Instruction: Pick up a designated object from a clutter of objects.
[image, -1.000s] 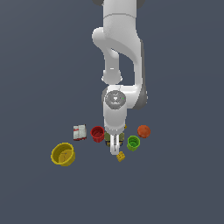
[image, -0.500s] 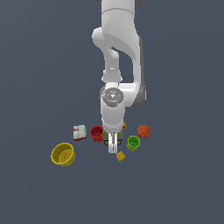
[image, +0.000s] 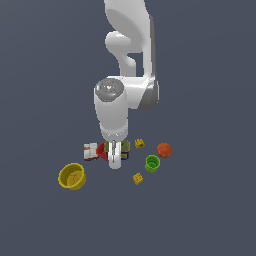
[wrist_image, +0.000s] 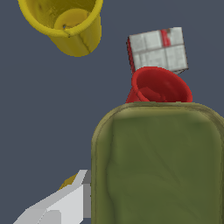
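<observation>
Olive-green lid of the tin can (wrist_image: 159, 166) fills my wrist view; one finger (wrist_image: 65, 203) sits beside its edge. My gripper (image: 115, 161) holds the can, lifted. Beyond: red cup (wrist_image: 159, 87), red-white box (wrist_image: 159, 48), yellow bowl (wrist_image: 65, 22). Judgement: approach and closing done; lift under way.

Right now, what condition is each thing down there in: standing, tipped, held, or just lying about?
tin can: lid up, held in the gripper, lifted
gripper: closed on the tin can
red cup: mouth up, right next to the tin can
yellow bowl: upright, empty, apart
green cup: upright, apart
red-white box: resting beside the red cup
</observation>
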